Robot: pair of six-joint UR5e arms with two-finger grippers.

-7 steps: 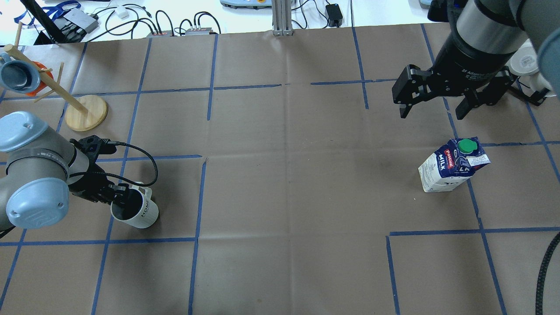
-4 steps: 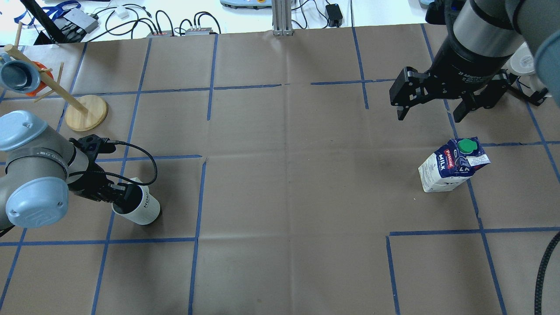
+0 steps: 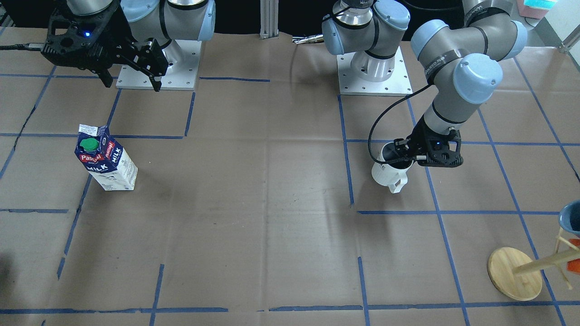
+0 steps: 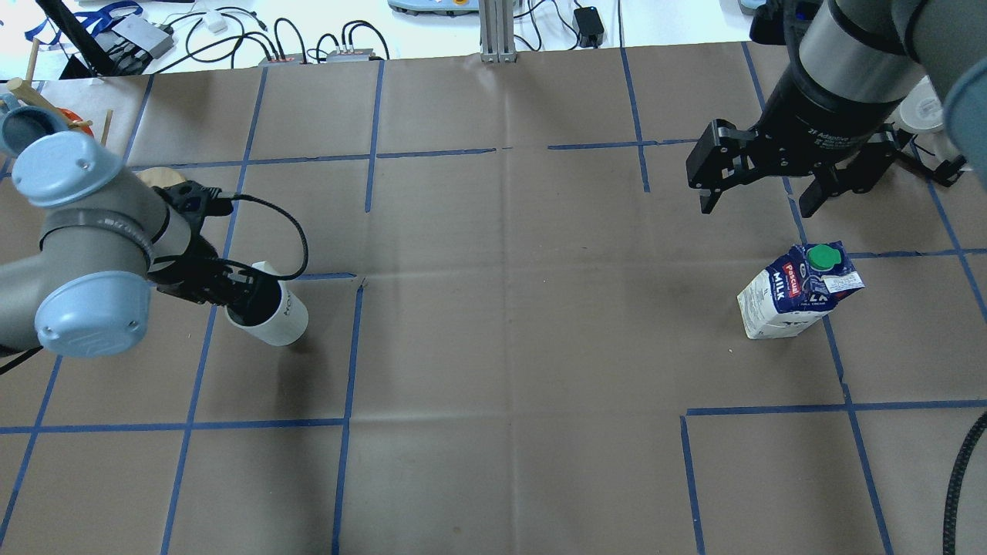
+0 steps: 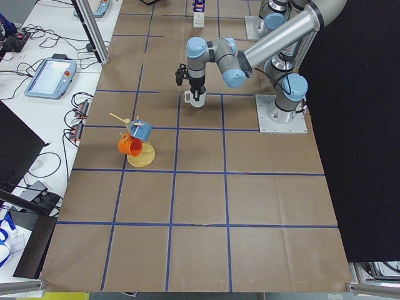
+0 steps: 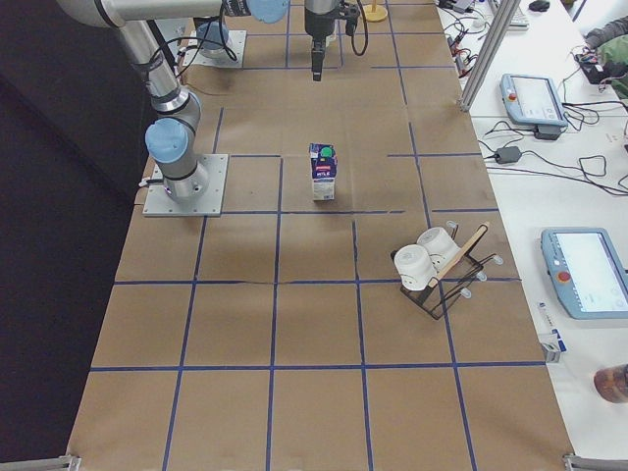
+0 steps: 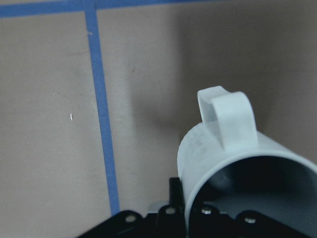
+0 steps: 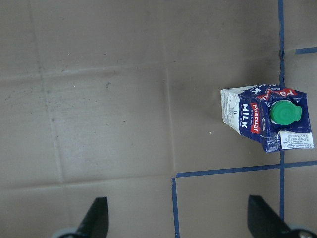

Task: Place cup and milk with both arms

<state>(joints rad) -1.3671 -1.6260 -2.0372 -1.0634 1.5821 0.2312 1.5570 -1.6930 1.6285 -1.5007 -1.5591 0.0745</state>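
- Nearest, on the left side, the cup (image 4: 284, 324) is pinched by its rim in the left pincer (image 4: 240, 299), with one finger inside the dark hollow and the other outside the wall.
- The cup is seen tilted, its mouth turned toward the arm and its handle pointing away. From the shadow under it in the wrist view, it is judged to be raised off the counter (image 4: 509, 347).
- The step in hand is judged to be the carrying of the cup. Where it is to be set down is not shown.
- Slightly farther, on the right side, the milk (image 4: 786, 301) stands upright on the counter beside a blue tape line (image 4: 829, 339), untouched.
- Farther again, the right pincer (image 4: 757, 202) is held above the counter with its fingers spread wide and nothing between them, apart from the milk.
- Next, the right pincer would need to be brought nearer and lowered so that the carton's flat sides lie between the fingers before closing. The cup would need to be levelled before release.
- At the far left a wooden mug stand (image 3: 514, 271) is found, clear of both arms.
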